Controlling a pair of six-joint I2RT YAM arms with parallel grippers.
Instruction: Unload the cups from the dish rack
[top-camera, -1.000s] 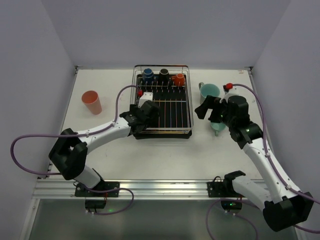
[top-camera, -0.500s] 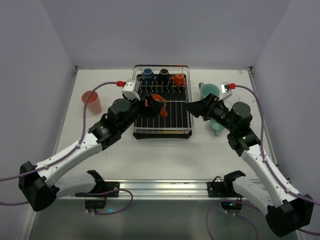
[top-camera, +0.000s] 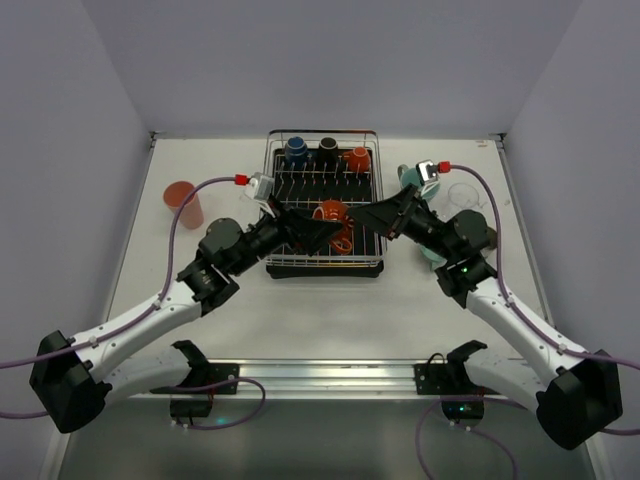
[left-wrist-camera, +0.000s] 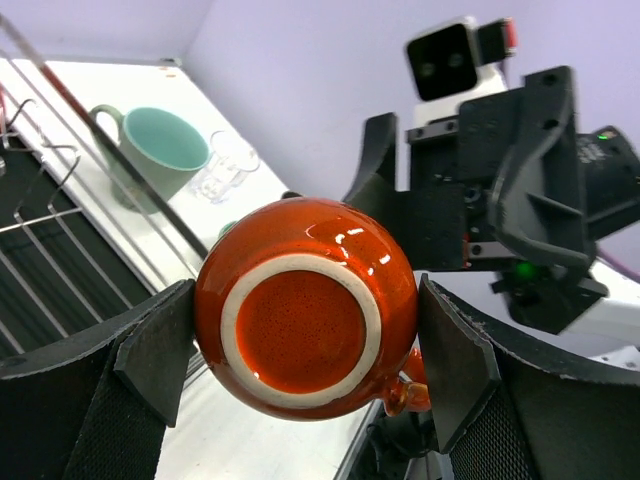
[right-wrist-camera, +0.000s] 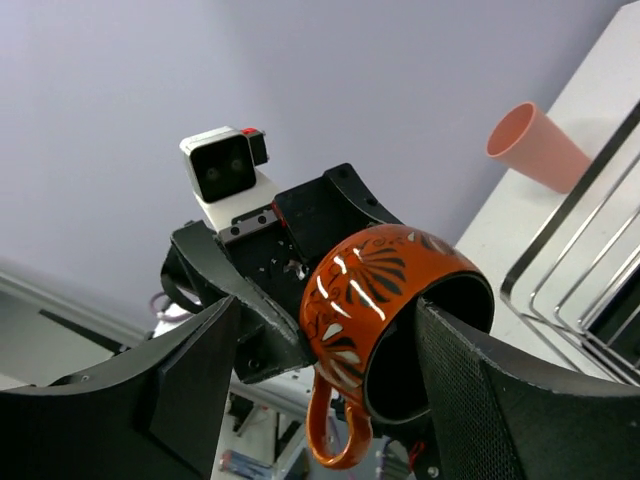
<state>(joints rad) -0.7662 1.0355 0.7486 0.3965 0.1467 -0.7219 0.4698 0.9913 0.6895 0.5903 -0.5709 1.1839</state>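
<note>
White table (top-camera: 330, 310) carries the dish rack (top-camera: 320, 264), and both my arms meet above its front half, for a handover, I judge. My left gripper (left-wrist-camera: 307, 350) clamps the orange cup (left-wrist-camera: 305, 325) by its sides. My right gripper (right-wrist-camera: 335, 385) straddles it, jaws not yet pinching. The back-row cups (top-camera: 328, 149) wait behind. The salmon cup (top-camera: 184, 203) and teal mug (left-wrist-camera: 160, 150) stand on the table, the mug partly hidden under my right arm.

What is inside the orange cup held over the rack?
The orange cup shows a dark, empty-looking hollow; a finger of the right gripper covers its lower right part.
</note>
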